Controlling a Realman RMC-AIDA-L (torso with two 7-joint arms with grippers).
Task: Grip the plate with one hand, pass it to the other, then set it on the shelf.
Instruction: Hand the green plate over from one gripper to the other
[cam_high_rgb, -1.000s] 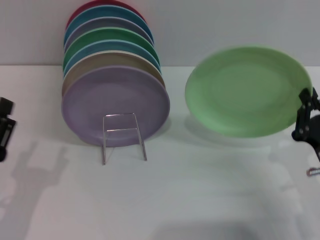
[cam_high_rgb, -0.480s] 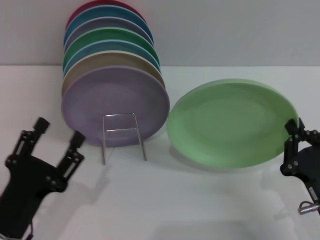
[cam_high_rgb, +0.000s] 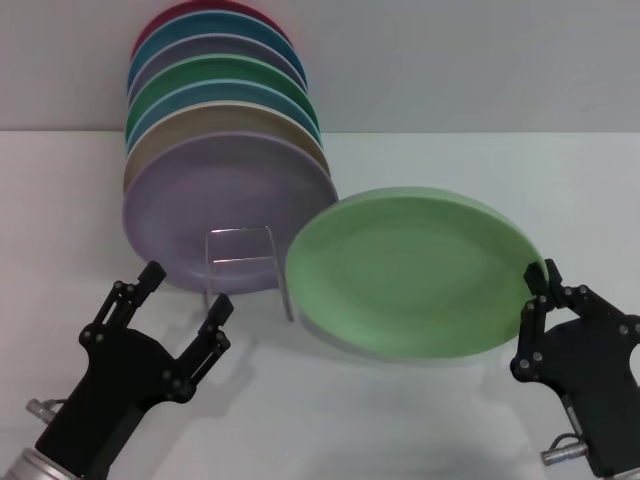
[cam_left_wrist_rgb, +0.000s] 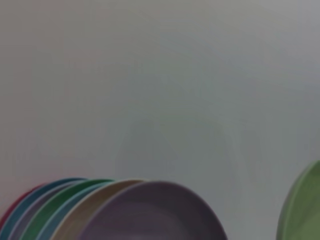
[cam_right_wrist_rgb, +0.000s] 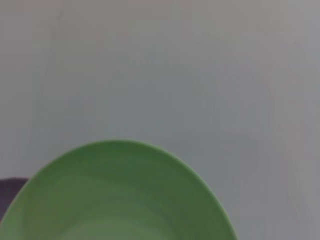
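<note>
The light-green plate (cam_high_rgb: 410, 270) hangs tilted in the air in front of and to the right of the wire shelf (cam_high_rgb: 246, 262). My right gripper (cam_high_rgb: 536, 300) is shut on the plate's right rim. The plate fills the lower part of the right wrist view (cam_right_wrist_rgb: 120, 195), and its edge shows in the left wrist view (cam_left_wrist_rgb: 306, 205). My left gripper (cam_high_rgb: 187, 288) is open and empty at the lower left, in front of the shelf and apart from the plate.
A row of several coloured plates (cam_high_rgb: 225, 110) stands on edge behind the shelf, a lavender plate (cam_high_rgb: 220, 205) at the front and a beige one (cam_high_rgb: 230, 75) behind it. The row also shows in the left wrist view (cam_left_wrist_rgb: 125, 212). A grey wall (cam_high_rgb: 450, 60) stands behind the white table (cam_high_rgb: 400, 420).
My right gripper has carried the light-green plate down and to the left, toward the middle. My left gripper has come down and to the right from the left edge of the view, open, toward the shelf.
</note>
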